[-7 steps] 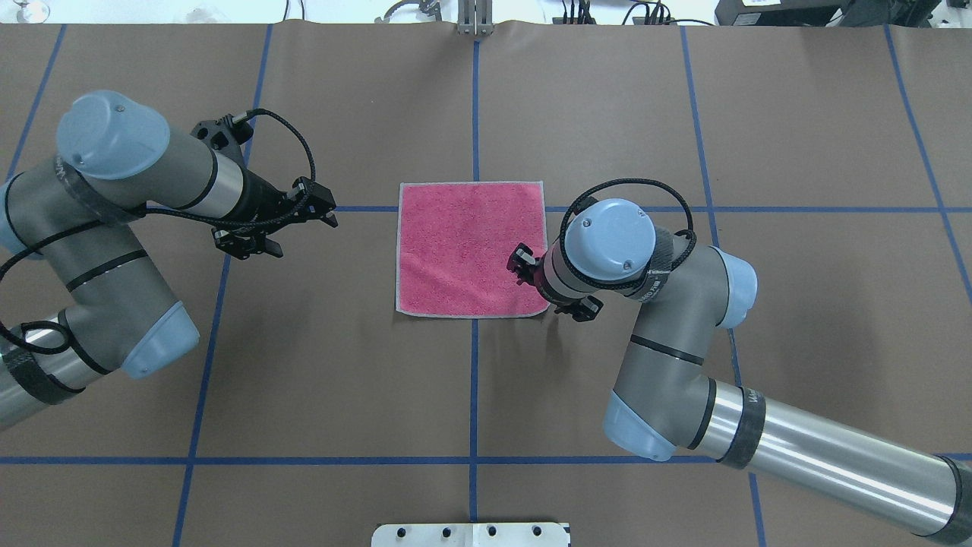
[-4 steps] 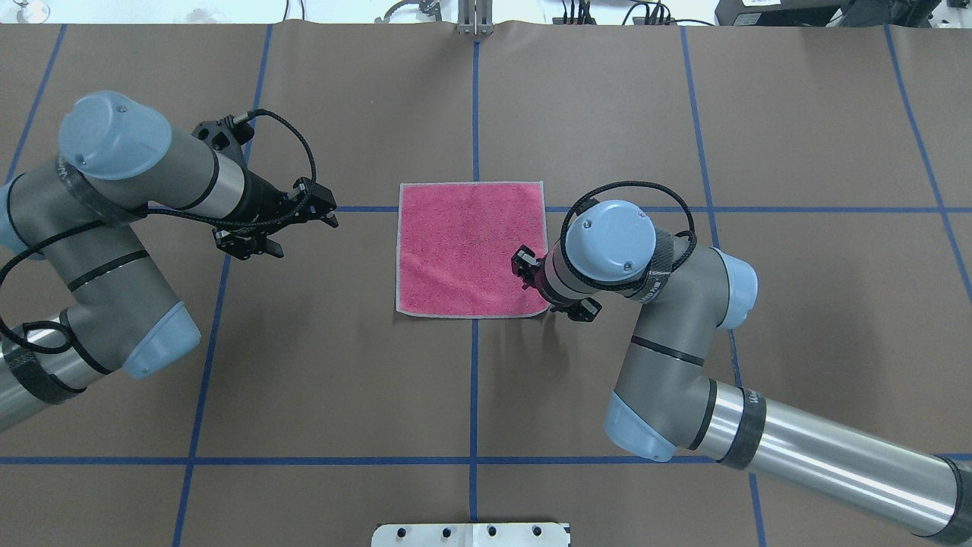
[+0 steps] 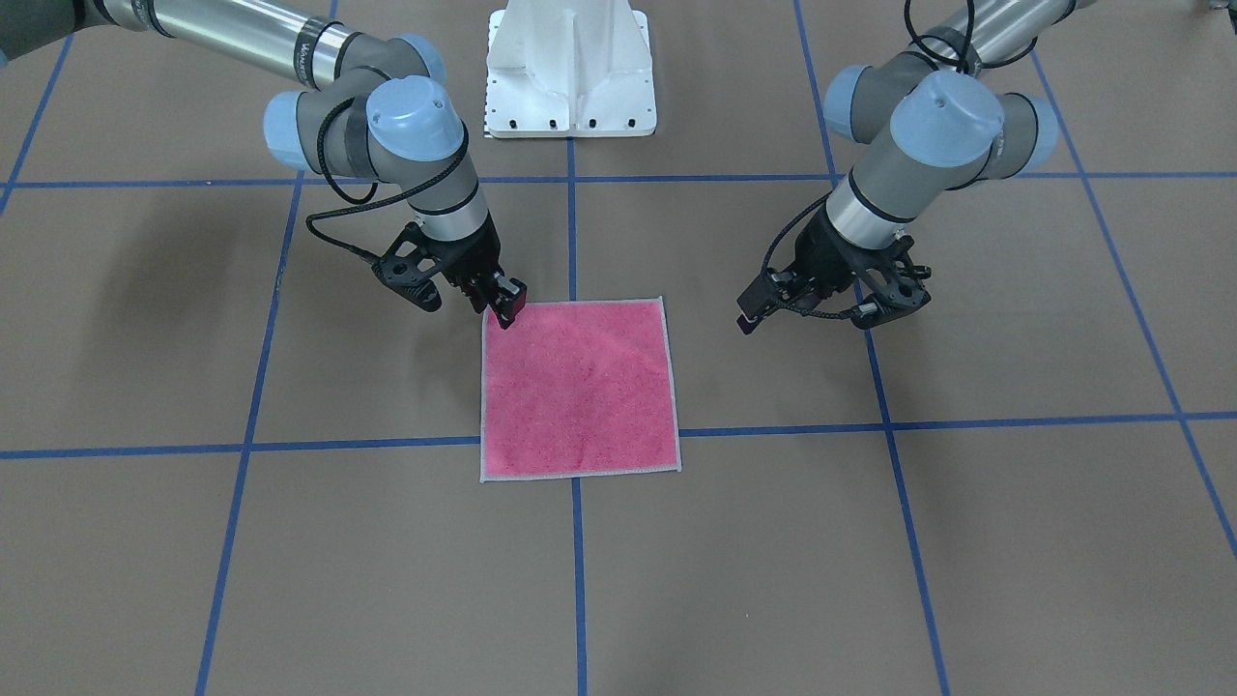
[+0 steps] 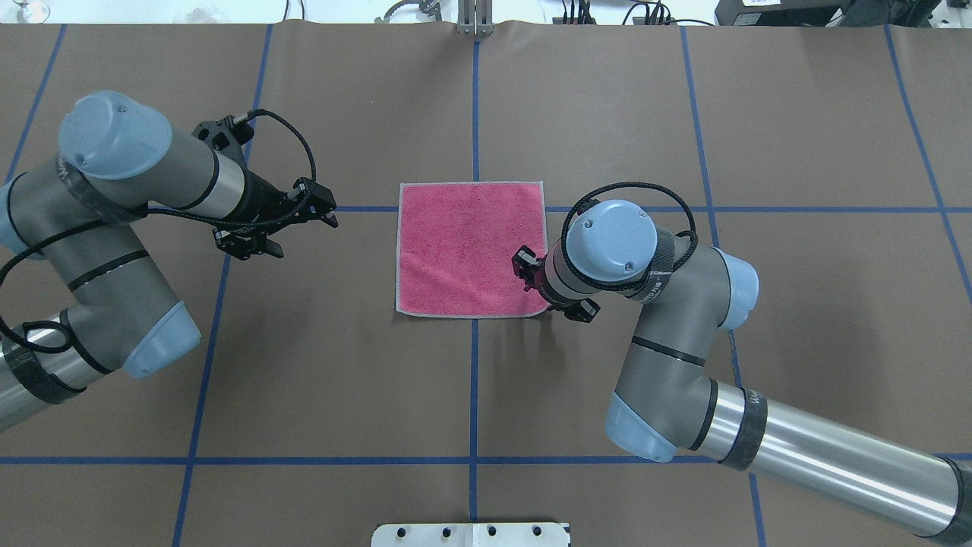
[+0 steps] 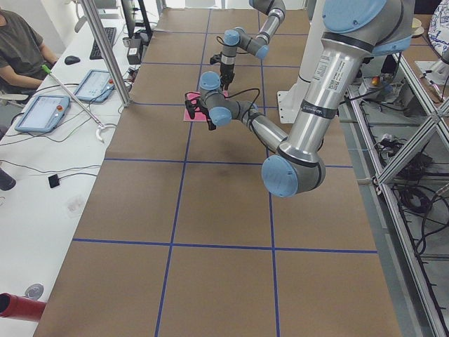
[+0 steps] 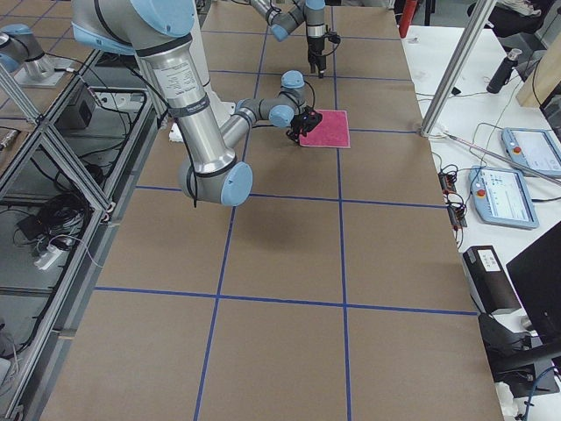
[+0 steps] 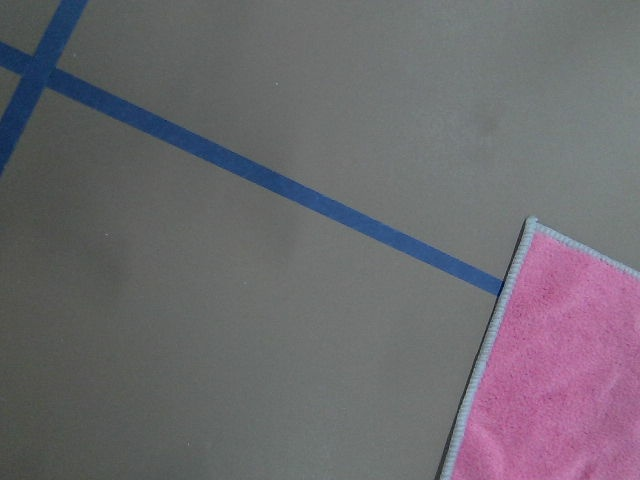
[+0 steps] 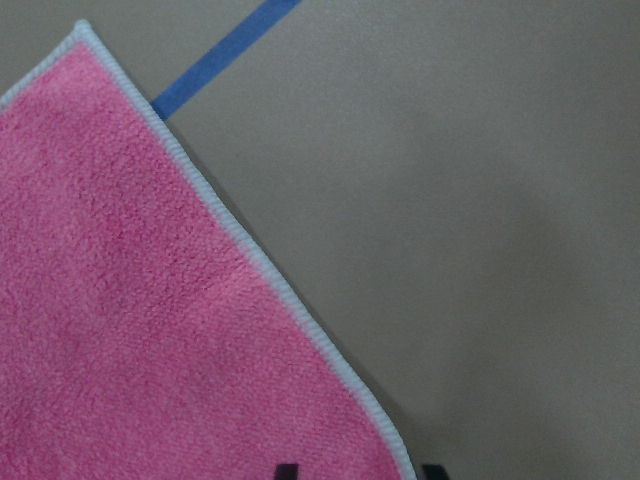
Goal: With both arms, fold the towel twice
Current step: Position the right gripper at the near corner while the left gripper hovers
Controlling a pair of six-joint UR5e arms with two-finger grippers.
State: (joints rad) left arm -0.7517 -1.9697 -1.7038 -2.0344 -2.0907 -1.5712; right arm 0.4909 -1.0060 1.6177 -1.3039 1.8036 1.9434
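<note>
The towel (image 4: 471, 247) lies flat and square on the brown table, pink face up, with a light grey edging (image 3: 577, 387). My right gripper (image 3: 504, 311) is down at the towel's corner nearest the robot on its right side. In the right wrist view its two dark fingertips (image 8: 287, 470) stand open on either side of the towel's edge (image 8: 250, 255). My left gripper (image 4: 332, 213) hovers open to the left of the towel, apart from it and holding nothing. The left wrist view shows the towel's far left corner (image 7: 560, 380).
Blue tape lines (image 4: 474, 114) cross the brown table cover. The white pedestal base (image 3: 570, 68) stands at the robot's side. A person (image 5: 21, 42) sits at a side desk with tablets (image 5: 42, 112) beyond the table's far edge, behind a metal post (image 5: 105, 49).
My right gripper has partly closed at the towel's near right corner. The left arm and the towel have stayed in place.
</note>
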